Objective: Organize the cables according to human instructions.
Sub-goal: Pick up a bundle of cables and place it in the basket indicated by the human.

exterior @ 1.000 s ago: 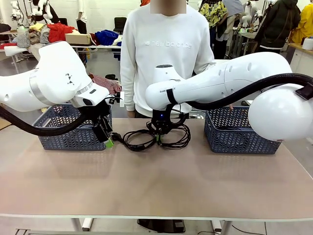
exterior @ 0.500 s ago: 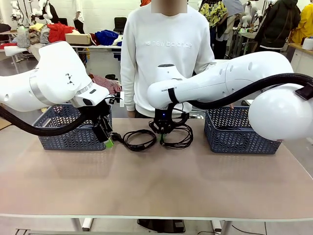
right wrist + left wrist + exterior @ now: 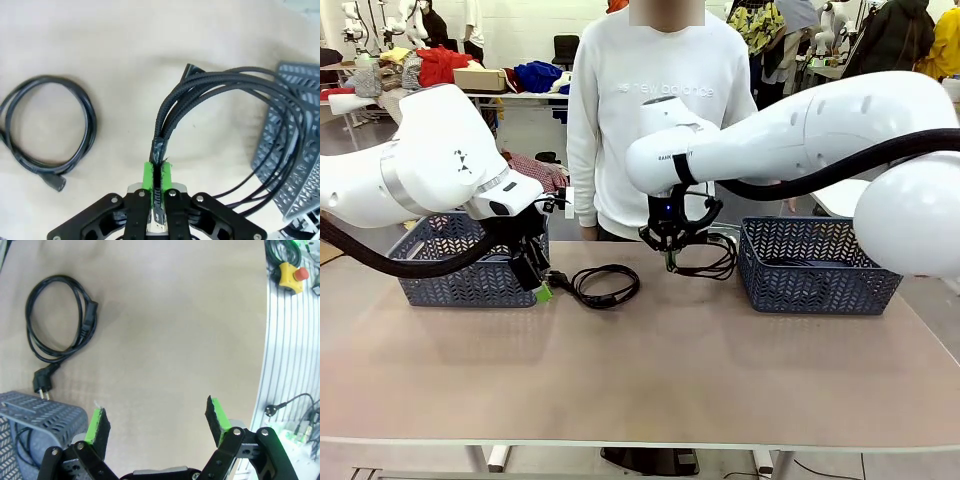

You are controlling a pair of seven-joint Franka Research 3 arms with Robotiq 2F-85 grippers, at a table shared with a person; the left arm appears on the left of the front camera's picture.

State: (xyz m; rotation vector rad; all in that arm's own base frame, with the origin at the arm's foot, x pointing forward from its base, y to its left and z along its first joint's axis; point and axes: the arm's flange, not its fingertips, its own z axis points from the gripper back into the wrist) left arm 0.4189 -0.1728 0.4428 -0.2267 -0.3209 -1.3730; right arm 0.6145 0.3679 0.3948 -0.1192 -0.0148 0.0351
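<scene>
A coiled black cable [image 3: 605, 285] with a plug lies on the table beside the left basket [image 3: 430, 285]; the left wrist view shows it as cable [image 3: 57, 322]. Just left of it, my left gripper [image 3: 542, 288] [image 3: 156, 417] hangs open and holds nothing. My right gripper [image 3: 672, 256] [image 3: 159, 175] is shut on a braided black cable [image 3: 712, 262] [image 3: 200, 90], lifted off the table, its loops dangling next to the right basket [image 3: 815, 285]. A thin cord [image 3: 20, 440] lies inside the left basket [image 3: 45, 415].
A person in a white sweatshirt [image 3: 660, 110] stands at the far edge between the two baskets. The right basket's corner [image 3: 295, 150] is close to the hanging loops. A yellow emergency-stop button [image 3: 290, 272] sits off the table's edge.
My right gripper has lifted the braided cable off the table and carried it up and right, toward the right basket. The left arm and the other cable have stayed still.
</scene>
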